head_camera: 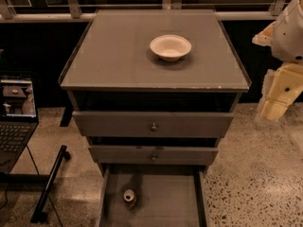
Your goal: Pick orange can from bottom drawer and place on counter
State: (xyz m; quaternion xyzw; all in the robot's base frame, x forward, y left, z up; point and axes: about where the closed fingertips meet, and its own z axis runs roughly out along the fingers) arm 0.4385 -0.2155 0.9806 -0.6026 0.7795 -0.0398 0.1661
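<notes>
The orange can (129, 197) stands upright on the floor of the open bottom drawer (165, 197), left of its middle, silvery top facing up. The counter (113, 56) is the flat grey top of the cabinet above. My gripper (274, 103) hangs at the right edge of the view, to the right of the cabinet and higher than the counter. It is well above and far to the right of the can, and holds nothing that I can see.
A pale shallow bowl (170, 47) sits on the counter, right of its middle. Two shut drawers with small knobs (154, 126) are above the open one. An open laptop (16, 108) and a black pole (49, 183) stand at the left. A railing runs behind the cabinet.
</notes>
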